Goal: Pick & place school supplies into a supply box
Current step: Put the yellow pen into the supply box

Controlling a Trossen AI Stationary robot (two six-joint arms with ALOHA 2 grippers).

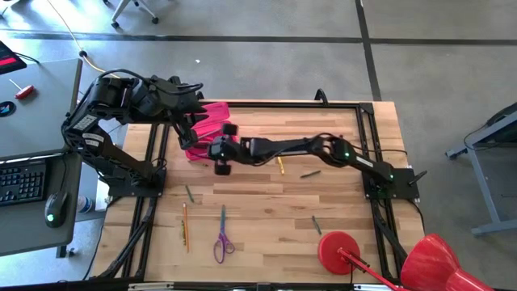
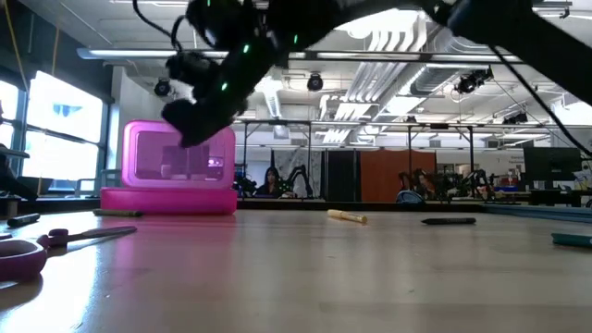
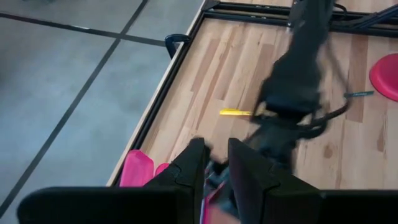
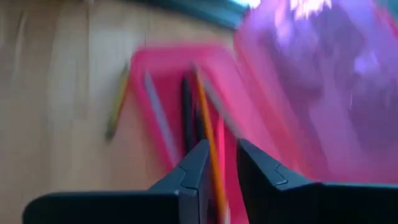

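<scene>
The pink supply box (image 1: 199,152) sits at the table's far left, its translucent lid (image 2: 178,154) standing upright. Inside the tray (image 4: 168,74) lie grey, black and orange pencils (image 4: 205,118). My right gripper (image 4: 222,168) hovers open just above the tray, reaching in from the right, and the orange pencil shows through its gap. My left gripper (image 3: 216,168) is high above the table at the left. A yellow pencil (image 1: 281,166), dark pens (image 1: 311,173), an orange pencil (image 1: 185,225) and purple scissors (image 1: 222,242) lie loose on the table. My left gripper is nearly closed in the air, clear of the pink lid; its two fingers slant down from the table's left side. The fingers have no edge of the lid. The lid stands upright over the tray's far side.
An olive pencil (image 4: 115,112) lies on the wood just beside the tray. A red disc with a handle (image 1: 339,249) sits at the near right. A black frame (image 1: 355,105) runs round the table. There is bare wood in the middle.
</scene>
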